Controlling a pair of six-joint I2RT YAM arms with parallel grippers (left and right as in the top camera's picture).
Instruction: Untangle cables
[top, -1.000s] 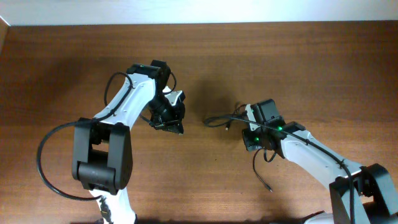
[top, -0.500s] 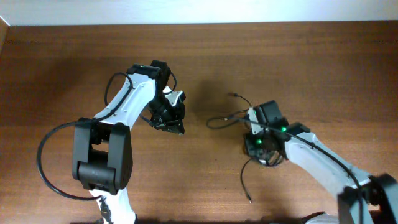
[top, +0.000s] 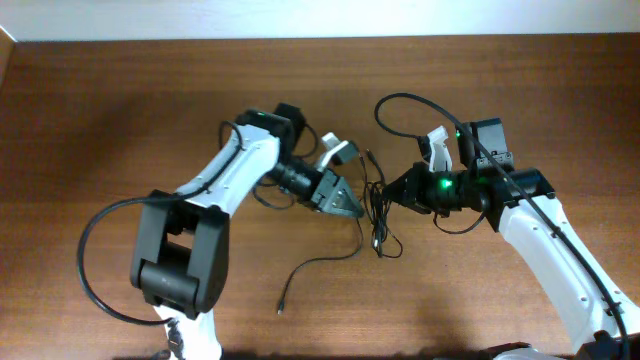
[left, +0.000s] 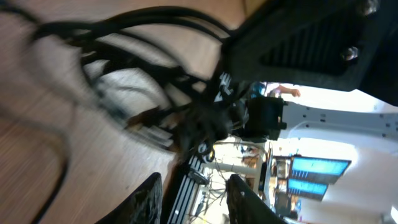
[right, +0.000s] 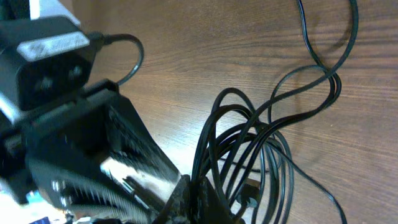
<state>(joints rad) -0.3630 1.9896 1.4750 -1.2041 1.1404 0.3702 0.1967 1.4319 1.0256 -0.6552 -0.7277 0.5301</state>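
Observation:
The cables (top: 378, 218) are thin black cords bunched in loops between my two grippers at the table's middle. One strand trails down-left to a plug (top: 281, 306), and the right arm's own cable loops up over it. My right gripper (top: 393, 192) is shut on several strands of the bundle, as the right wrist view (right: 194, 198) shows, with the loops (right: 261, 137) fanning out above the table. My left gripper (top: 350, 208) is right beside the bundle; in its wrist view the jaws (left: 196, 200) are open and empty, with the blurred cables (left: 143, 74) just beyond.
The wooden table (top: 100, 100) ends at a pale wall edge at the back. The left arm's thick black cable (top: 95, 260) curves at the lower left. The left gripper's body (right: 81, 143) fills the left of the right wrist view.
The right gripper has swung up and around with the cable bundle, now facing left. The left gripper has moved right to meet it. A cable end now trails lower left.

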